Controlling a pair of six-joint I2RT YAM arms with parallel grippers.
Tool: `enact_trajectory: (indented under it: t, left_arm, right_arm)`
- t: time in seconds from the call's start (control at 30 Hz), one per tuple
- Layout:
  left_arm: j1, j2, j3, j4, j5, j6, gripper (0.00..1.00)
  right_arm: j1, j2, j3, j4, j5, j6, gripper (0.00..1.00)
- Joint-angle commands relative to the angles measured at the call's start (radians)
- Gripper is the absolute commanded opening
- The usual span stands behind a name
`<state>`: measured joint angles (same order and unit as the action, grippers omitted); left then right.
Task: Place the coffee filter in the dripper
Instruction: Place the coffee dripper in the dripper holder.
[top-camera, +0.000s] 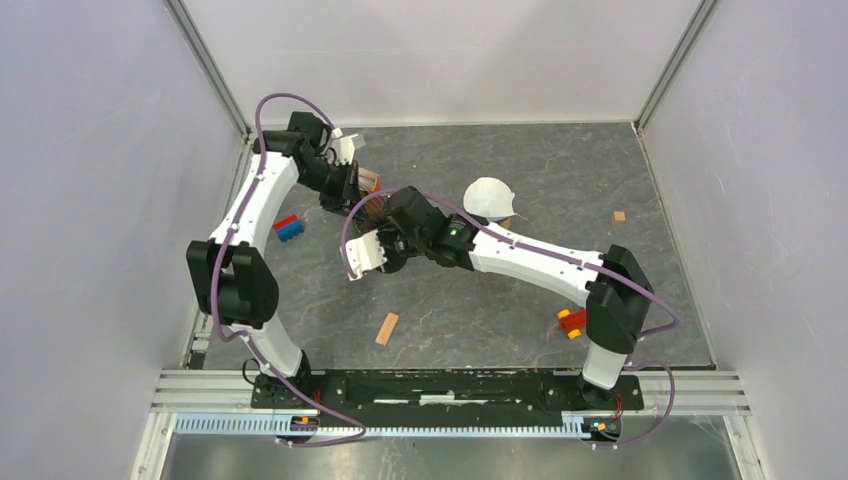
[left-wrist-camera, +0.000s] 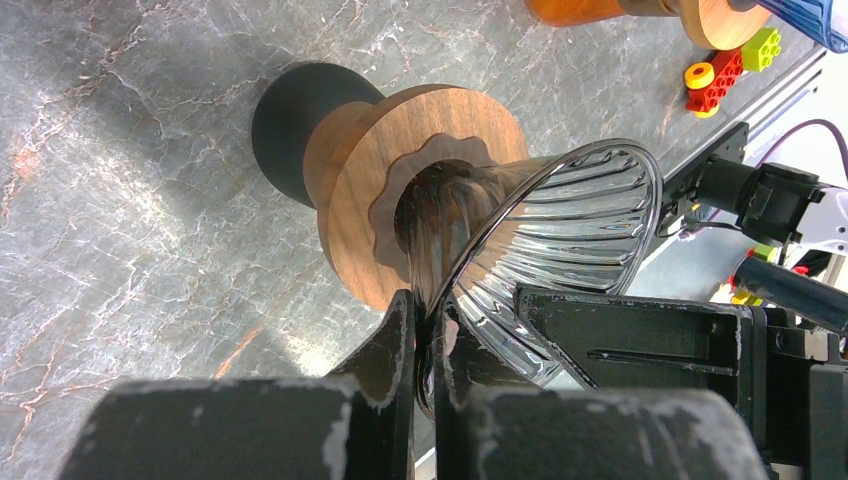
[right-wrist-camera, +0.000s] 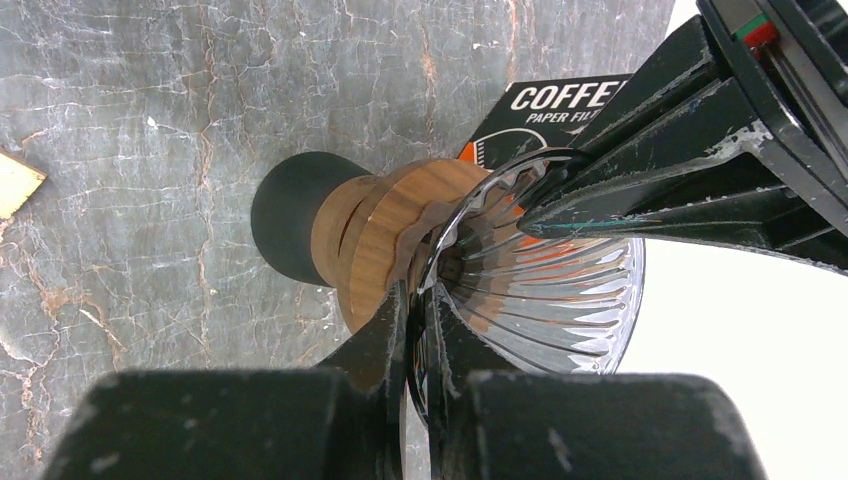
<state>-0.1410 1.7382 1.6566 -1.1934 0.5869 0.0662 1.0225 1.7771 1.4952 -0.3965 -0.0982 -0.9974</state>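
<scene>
left fingers (left-wrist-camera: 392, 345) and right fingers (right-wrist-camera: 385, 345) each clamp the dripper (left-wrist-camera: 580, 230) rim between them; coffee filter (top-camera: 489, 196) lies apart.

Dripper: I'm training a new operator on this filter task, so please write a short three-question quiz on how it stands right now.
1. True or false: the dripper already has the paper filter in it.
2. Which fingers pinch its glass rim? A) the left arm's only; B) the right arm's only; C) both arms'.
3. Fill in: the collar below the glass cone is made of ___.

Key
1. False. The cone looks empty, and the white filter sits in another dripper.
2. C. The left fingers and the right fingers are both closed on the rim.
3. Wood.
</scene>
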Motion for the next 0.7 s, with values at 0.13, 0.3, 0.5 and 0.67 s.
enact_trajectory:
  t: [0.13,0.3,0.5,0.67]
  left_arm:
    - [-0.005,0.005,-0.072,0.026,-0.076,0.051,0.02]
    - [-0.006,0.010,-0.080,0.028,-0.085,0.058,0.02]
    - [-0.006,0.011,-0.112,0.047,-0.085,0.059,0.02]
    - [-0.008,0.019,-0.134,0.059,-0.085,0.062,0.02]
  right_arm:
    - [-0.025,0.036,-0.002,-0.080,-0.055,0.048,0.00]
    - [-0.034,0.048,-0.007,-0.083,-0.064,0.053,0.00]
    - [-0.042,0.063,-0.003,-0.090,-0.079,0.057,0.00]
    - [-0.054,0.078,0.000,-0.094,-0.093,0.060,0.00]
